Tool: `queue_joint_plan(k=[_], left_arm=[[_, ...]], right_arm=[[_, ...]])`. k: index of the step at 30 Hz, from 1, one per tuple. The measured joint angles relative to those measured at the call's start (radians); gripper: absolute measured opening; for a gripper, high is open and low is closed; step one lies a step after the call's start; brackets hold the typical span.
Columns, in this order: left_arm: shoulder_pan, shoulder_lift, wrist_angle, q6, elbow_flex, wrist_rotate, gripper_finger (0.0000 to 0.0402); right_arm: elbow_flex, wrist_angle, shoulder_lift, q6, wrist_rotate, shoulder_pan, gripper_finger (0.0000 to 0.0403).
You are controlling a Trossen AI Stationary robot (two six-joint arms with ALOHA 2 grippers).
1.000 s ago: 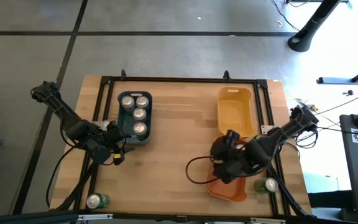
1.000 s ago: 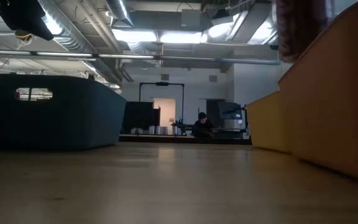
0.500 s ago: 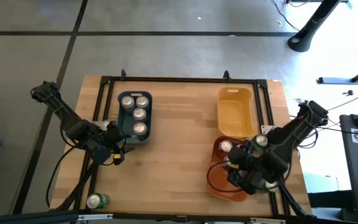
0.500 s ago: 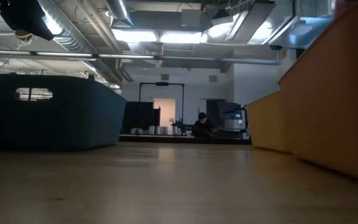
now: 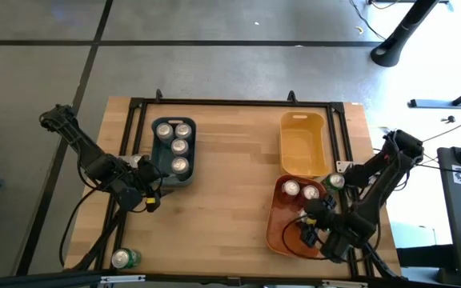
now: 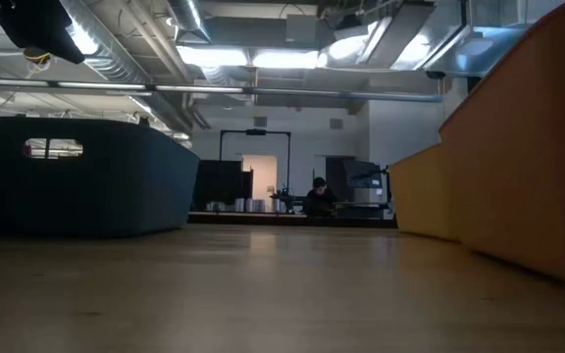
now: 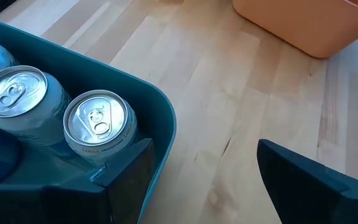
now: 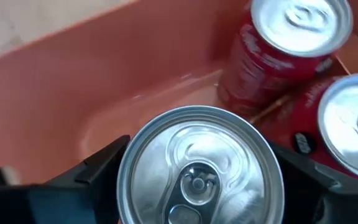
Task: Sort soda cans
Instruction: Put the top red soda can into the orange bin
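Gripping an upright can (image 8: 201, 171) between its fingers, the right gripper (image 5: 317, 230) hangs over the orange bin (image 5: 277, 232), 2 red cans (image 5: 292, 189) standing toward 12 o'clock of it. Its body colour is hidden. At 9 o'clock, the left gripper (image 5: 152, 192) waits with fingers apart, empty, beside the blue bin (image 5: 160, 178)

— What can't you make out from above?
— The right tool (image 5: 317, 232) sits under its own dark arm over the orange plastic bin (image 5: 277, 234); whatever it grips is mostly hidden there.

— And at its wrist?
— The silver-topped can (image 8: 201, 169) fills the lower middle of the frame, its body cut off, colour unknowable.

— The low view?
— A distant seated person (image 6: 317, 196), too small to tell more.
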Motion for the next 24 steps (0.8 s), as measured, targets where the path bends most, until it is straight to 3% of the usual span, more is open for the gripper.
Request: queue_joint_plan(k=[5,12,18,24], left_arm=[[0.0,0.0,0.0,-0.002,0.0,0.0,0.0276],[0.0,0.0,0.0,-0.003,0.0,0.0,0.0276],[0.0,0.0,0.0,-0.003,0.0,0.0,0.0276],[0.0,0.0,-0.001,0.005,0.0,-0.001,0.0276]], right_arm=[[-0.075,0.012,0.0,0.087,0.02,0.011,0.0291],[-0.137,0.068,-0.001,0.084,0.01,0.012,0.0293],[-0.144,0.068,-0.001,0.072,-0.01,0.011,0.0355],[-0.131,0.044,-0.011,0.023,-0.125,0.011,0.0394]])
